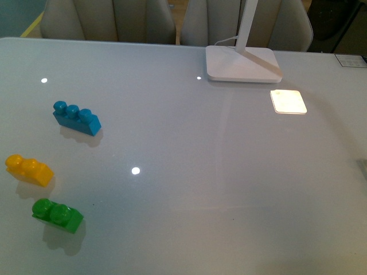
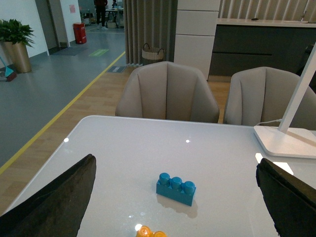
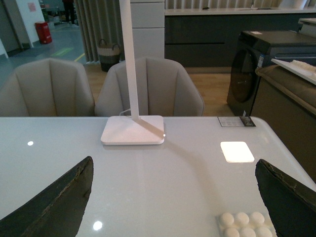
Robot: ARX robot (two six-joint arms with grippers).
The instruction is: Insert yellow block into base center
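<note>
Yellow block (image 1: 28, 169) lies on the white bench (image 1: 189, 189), on the left claw's side. In the left wrist view only its studded top (image 2: 150, 232) shows at the picture's edge, close ahead of the left claw (image 2: 175, 162) and between the lines of its two dark fingers (image 2: 54, 207). That claw is spread wide and has hold of nothing, and nothing touches its fingers.

Farther out from the left claw, beyond the yellow one, a blue brick (image 2: 176, 188) with three studs rests flat on the bench. In the front view it stands apart from the yellow one, and a green brick (image 1: 57, 216) with two studs lies on the yellow one's other side, also apart from it.

The base (image 3: 244, 224), a white studded plate, sits close ahead of the right claw (image 3: 174, 161), nearer one of its fingers (image 3: 289, 202) than the other; only part of it is in the picture. The right claw is likewise spread wide and grips nothing. Farther out from it a lamp foot (image 3: 133, 130) stands on the bench with its slim white stem rising, and a bright square of light (image 3: 237, 151) lies on the surface between lamp foot and base. Beige chairs (image 3: 150, 89) stand beyond the bench's far edge.

Neither arm shows in the front view.
</note>
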